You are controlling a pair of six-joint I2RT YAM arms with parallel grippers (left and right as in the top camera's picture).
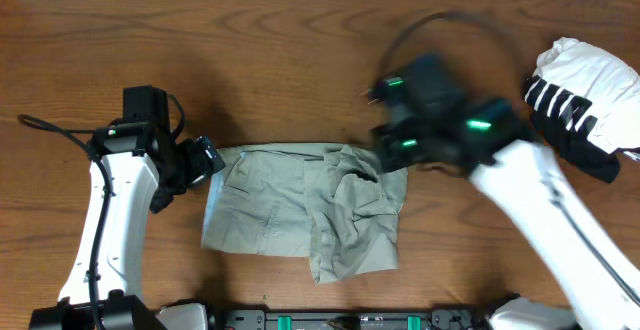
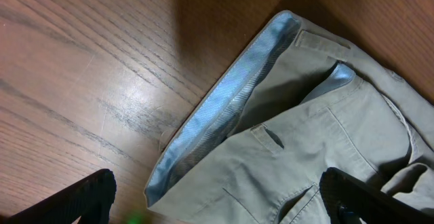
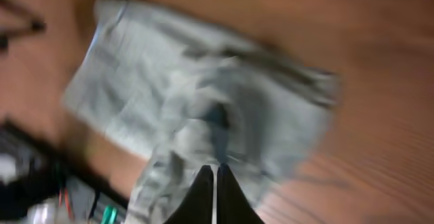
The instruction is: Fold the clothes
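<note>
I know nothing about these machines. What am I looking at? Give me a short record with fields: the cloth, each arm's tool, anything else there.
Clothes: khaki trousers, crumpled and partly folded on the wooden table
Waistband: pale blue lining showing, at the left end
Left tool: open, at the waistband, holding nothing
Right tool: shut, over the trousers' right part; holding nothing
Also there: white garment with black stripes, far right, apart from the trousers
</note>
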